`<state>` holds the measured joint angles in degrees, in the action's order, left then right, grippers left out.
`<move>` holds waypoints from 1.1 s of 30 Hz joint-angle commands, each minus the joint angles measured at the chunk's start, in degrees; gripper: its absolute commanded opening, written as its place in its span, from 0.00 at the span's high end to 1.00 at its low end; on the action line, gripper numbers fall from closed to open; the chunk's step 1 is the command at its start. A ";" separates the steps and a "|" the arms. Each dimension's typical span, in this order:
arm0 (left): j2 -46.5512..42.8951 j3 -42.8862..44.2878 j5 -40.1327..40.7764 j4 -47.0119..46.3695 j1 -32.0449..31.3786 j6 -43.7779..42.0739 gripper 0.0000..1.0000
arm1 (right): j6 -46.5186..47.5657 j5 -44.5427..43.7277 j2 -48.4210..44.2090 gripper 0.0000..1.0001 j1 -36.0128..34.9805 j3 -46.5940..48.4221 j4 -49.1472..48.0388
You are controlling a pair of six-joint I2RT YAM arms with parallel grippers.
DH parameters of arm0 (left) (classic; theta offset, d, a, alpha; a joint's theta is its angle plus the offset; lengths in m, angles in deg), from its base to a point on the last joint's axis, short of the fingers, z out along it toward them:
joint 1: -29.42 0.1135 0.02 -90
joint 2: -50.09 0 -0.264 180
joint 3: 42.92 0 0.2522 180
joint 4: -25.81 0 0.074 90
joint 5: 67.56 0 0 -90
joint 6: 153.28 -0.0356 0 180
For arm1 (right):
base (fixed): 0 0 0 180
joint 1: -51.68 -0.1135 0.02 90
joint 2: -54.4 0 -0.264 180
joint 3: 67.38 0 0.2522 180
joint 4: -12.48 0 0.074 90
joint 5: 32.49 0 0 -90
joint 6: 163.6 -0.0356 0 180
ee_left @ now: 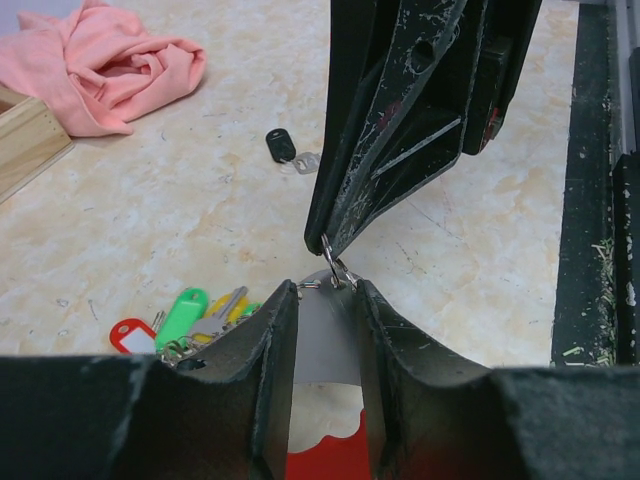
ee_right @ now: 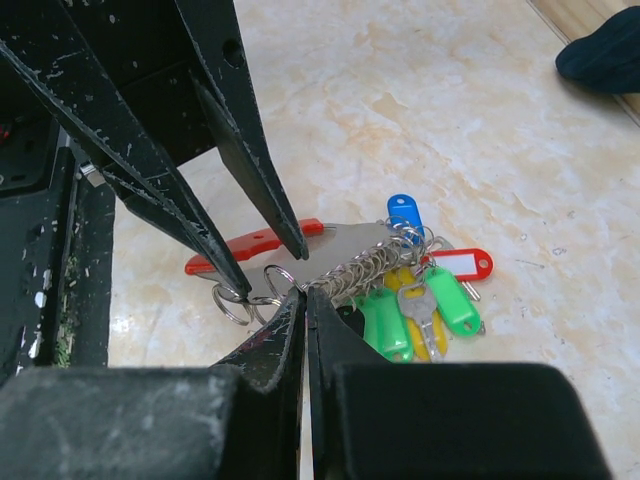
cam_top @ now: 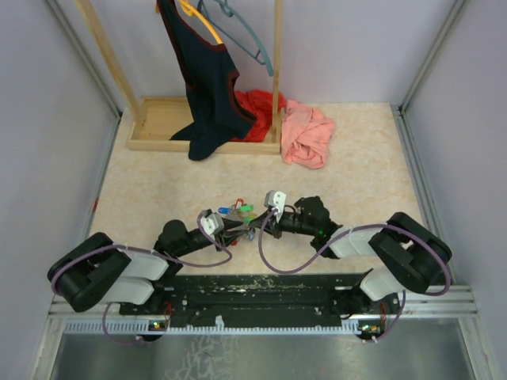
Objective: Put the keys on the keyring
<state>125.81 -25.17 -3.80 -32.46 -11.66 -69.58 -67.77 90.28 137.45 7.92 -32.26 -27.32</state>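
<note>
— Left fingers (ee_left: pixel 265 390) stand parted, astride the keyring (ee_right: pixel 250 243); a metal ring lies between the tips, not squeezed as far as I can see.

— Where is the keyring itself?

— Low centre of the overhead view, held above the table (cam_top: pixel 158 190) between both grippers. Its greyish part (ee_right: pixel 350 245) runs rightward from the red.

— And the right fingers (ee_right: pixel 330 350)?

— Clenched, tips pinching a small metal ring (ee_left: pixel 335 262) right at the edge of that grey part.

— So which step is this?

— Threading, I'd say. Further right a bunch of keys (ee_right: pixel 415 300), with blue, green and yellow heads and a red tag, hangs by a row of rings along the grey part, so those look strung already. One dark key (ee_left: pixel 281 144) lies well apart, upper middle of the left wrist view.

— What next?

— Probably the left must clamp the keyring steady while the right works its ring on; afterwards someone fetches the dark one. Rings that small slip easily.
</note>
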 commanded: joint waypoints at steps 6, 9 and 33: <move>2.57 0.49 -0.98 -4.37 0.12 0.40 0.72 | -1.91 2.33 0.58 1.00 -1.02 0.16 -6.40; 2.91 0.56 -0.81 -4.74 0.12 0.74 0.75 | -1.96 2.61 0.70 1.00 -1.39 0.33 -6.20; -5.85 13.76 -0.05 37.25 -1.23 -7.86 0.99 | 16.58 -4.24 -12.27 0.79 -1.80 5.86 31.54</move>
<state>121.20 -15.44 -5.31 -7.30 -12.01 -74.39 -57.94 87.90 128.09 6.71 -30.81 -5.88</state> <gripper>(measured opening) 0.013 0.185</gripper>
